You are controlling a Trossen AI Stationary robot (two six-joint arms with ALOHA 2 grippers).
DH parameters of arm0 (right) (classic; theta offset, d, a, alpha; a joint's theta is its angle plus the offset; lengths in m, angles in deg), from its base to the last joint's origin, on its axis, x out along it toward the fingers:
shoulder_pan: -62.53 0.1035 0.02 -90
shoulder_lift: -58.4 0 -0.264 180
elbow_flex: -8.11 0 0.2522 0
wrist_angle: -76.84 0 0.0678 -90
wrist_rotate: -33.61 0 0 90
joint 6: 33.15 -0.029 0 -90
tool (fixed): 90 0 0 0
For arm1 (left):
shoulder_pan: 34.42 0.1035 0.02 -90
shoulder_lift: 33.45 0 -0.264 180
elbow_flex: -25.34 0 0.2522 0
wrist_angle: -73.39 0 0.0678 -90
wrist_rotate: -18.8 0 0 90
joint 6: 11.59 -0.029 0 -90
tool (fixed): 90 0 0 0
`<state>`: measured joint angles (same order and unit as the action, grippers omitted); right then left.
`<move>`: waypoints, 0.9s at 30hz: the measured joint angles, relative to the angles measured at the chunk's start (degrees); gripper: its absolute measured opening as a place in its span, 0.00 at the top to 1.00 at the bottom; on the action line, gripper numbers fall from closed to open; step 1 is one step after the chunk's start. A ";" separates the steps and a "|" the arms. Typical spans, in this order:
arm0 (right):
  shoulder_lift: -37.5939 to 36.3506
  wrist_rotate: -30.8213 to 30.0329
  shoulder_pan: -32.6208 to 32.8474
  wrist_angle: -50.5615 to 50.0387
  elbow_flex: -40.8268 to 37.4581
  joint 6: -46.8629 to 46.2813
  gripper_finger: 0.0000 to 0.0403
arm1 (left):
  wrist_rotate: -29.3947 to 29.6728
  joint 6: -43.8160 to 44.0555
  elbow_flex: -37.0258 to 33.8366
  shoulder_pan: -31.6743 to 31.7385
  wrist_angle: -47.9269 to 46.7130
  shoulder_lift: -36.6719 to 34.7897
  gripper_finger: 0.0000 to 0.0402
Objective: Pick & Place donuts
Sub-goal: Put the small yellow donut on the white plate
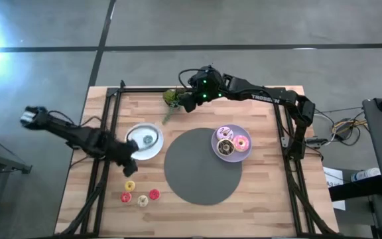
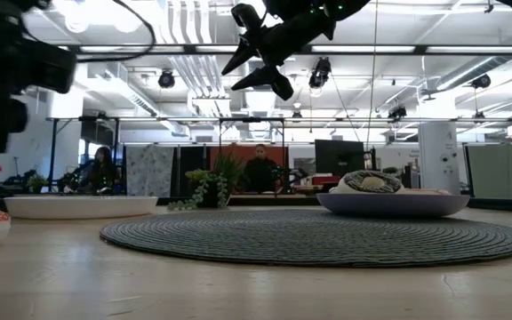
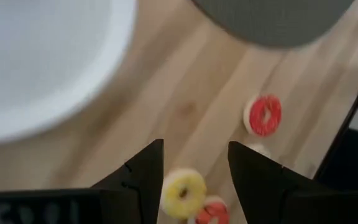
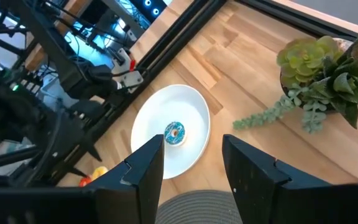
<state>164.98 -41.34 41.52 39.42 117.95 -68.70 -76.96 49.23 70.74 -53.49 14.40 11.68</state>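
Left wrist view: left end effector [image 3: 194,171] partly open above flat-lying yellow donut [image 3: 183,192], hole upward.

The wooden table [image 1: 257,192] stands on a grey concrete floor [image 1: 244,26]. Beyond the table, ceiling lights [image 2: 167,80] hang above two seated people [image 2: 260,169], monitors [image 2: 339,156] and partitions [image 2: 152,171].

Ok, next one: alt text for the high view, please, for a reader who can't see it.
Seen from above, the left gripper hovers open by a white plate above four small donuts on a wooden table. The right gripper, open, hangs near a green plant; three larger donuts fill a lavender plate partly on a round grey mat.
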 joint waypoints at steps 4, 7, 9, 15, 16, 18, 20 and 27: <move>0.00 -0.02 0.00 0.19 0.00 0.28 0.62 | 4.73 4.85 0.00 -11.78 0.20 3.10 0.62; 0.00 -0.02 -0.02 0.31 0.00 0.84 0.62 | 10.34 6.43 0.00 -19.48 0.65 6.26 0.62; 0.01 -0.02 -0.02 0.28 0.00 1.07 0.62 | 13.33 10.03 -0.02 -23.06 0.12 8.80 0.62; 0.00 -0.02 -0.02 0.28 0.00 1.36 0.62 | 14.85 11.47 -0.04 -25.73 1.41 16.90 0.62; 0.00 -0.02 -0.02 0.28 0.00 1.51 0.62 | 14.16 10.66 -0.04 -25.75 1.96 18.02 0.62; 0.00 -0.02 -0.02 0.24 0.00 1.71 0.62 | 12.04 9.22 -0.04 -25.76 3.47 19.63 0.62; 0.00 -0.02 -0.02 0.20 0.00 1.73 0.62 | 9.92 8.21 -0.04 -25.97 5.22 20.46 0.62; 0.00 -0.02 0.00 0.09 0.00 2.17 0.62 | 8.87 8.53 -0.22 -26.88 7.25 19.87 0.62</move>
<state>164.98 -41.36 41.52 39.51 117.95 -66.53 -68.09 57.76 70.52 -80.37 21.64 31.54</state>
